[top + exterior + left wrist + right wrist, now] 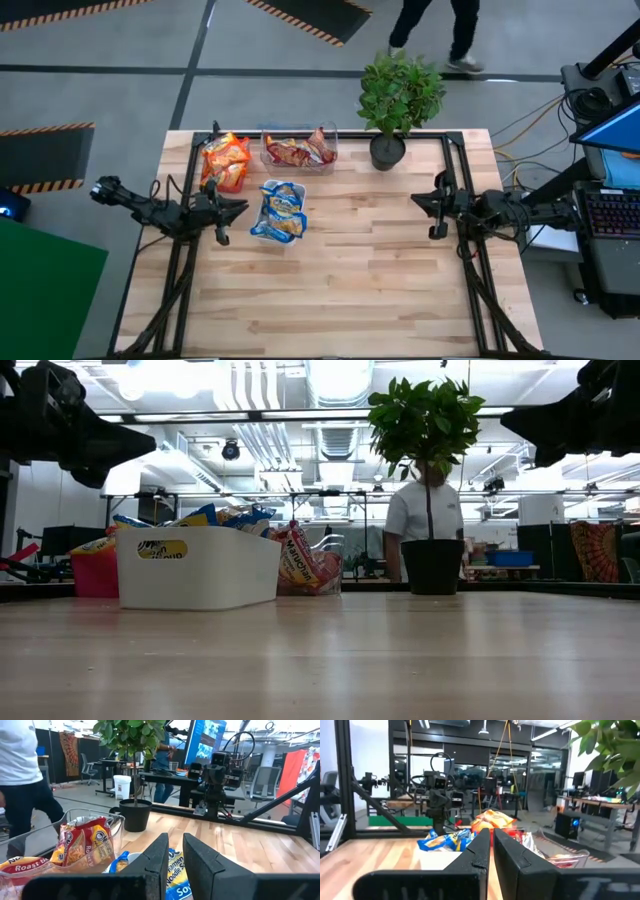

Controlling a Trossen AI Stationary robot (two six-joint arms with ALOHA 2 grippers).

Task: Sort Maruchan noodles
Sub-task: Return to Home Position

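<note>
L end effector [238, 210] nr-shut, empty, by blue noodles [281, 211]; R end effector [420, 201] clenched, empty.

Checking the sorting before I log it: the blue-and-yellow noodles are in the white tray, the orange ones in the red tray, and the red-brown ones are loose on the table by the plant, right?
Not quite. The red-brown noodles sit in the clear tray, not loose, as the high view shows. The rest holds.

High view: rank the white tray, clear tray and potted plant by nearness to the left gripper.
From the left gripper:
1. White tray of blue-and-yellow packets, just beside it toward table centre.
2. Clear tray of red-brown packets, at the far edge.
3. Potted plant, farther along that edge, toward the right arm.
</note>
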